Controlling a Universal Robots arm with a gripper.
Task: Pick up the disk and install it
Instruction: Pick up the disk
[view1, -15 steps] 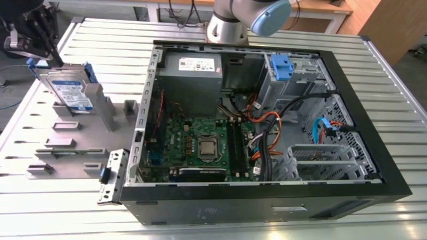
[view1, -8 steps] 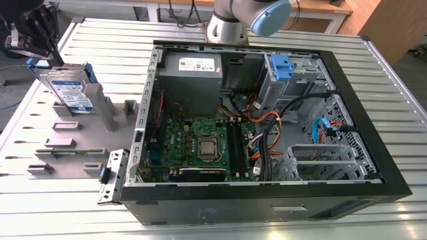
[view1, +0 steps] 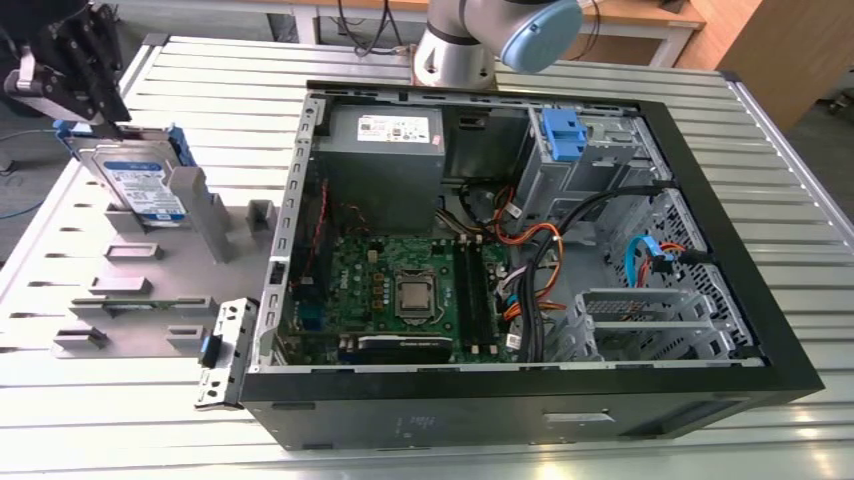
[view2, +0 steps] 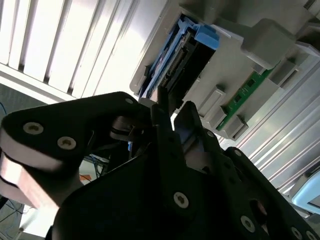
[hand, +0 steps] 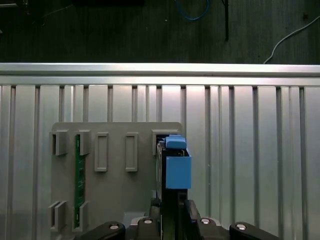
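End effector (view1: 114, 122) right at the top edge of the disk (view1: 142, 188), disk standing upright in the grey rack (view1: 216, 215) on the tabletop (view1: 561, 60), pinching or loose, cannot tell.

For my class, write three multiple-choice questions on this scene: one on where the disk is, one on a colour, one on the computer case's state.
1. Where is the disk? A in a drive bay; B upright in the grey holder beside the computer case; C flat on the table.
2. What colour is its carrier frame? A blue; B red; C yellow.
3. How is the computer case? A shut; B upside down; C open, motherboard showing.
Answers: B, it stands on edge in the holder; A, the frame shows blue; C, the motherboard lies exposed.
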